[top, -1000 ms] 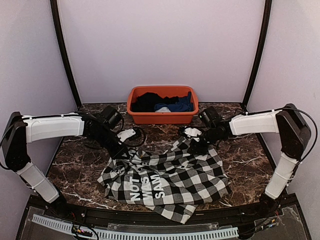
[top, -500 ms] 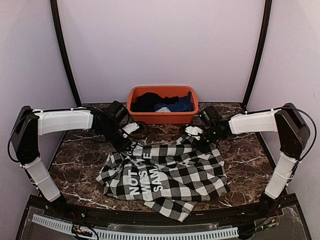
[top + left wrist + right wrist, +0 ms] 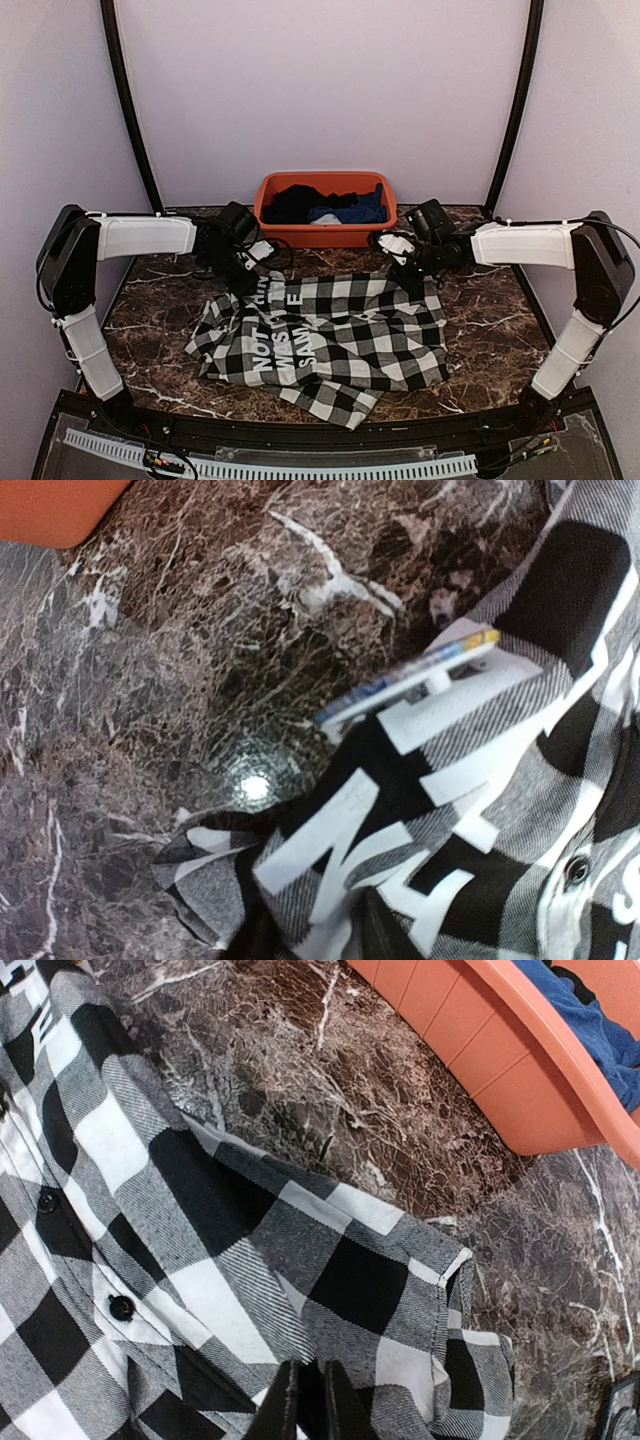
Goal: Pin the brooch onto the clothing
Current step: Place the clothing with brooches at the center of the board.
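Observation:
The clothing (image 3: 340,335), a black-and-white check shirt with white block letters (image 3: 285,345), lies spread on the marble table. My left gripper (image 3: 250,283) is at its back left corner. In the left wrist view its fingers (image 3: 385,930) stand apart, with a fold of the lettered panel (image 3: 330,850) between them. My right gripper (image 3: 410,283) is at the back right edge, and in the right wrist view it (image 3: 310,1400) is shut on the check cloth (image 3: 230,1260). A thin flat tab (image 3: 410,675) with a blue-and-yellow edge lies on the shirt. I cannot tell whether it is the brooch.
An orange basin (image 3: 325,237) stands at the back centre, just behind both grippers, holding a black garment (image 3: 300,203) and a blue one (image 3: 360,210). Its wall (image 3: 500,1070) is close to the right wrist. Dark marble (image 3: 200,680) shows around the shirt.
Both arms moved toward the back and dragged the shirt's top edge with them, spreading it flatter. The right gripper closed on the cloth. The left jaws have parted.

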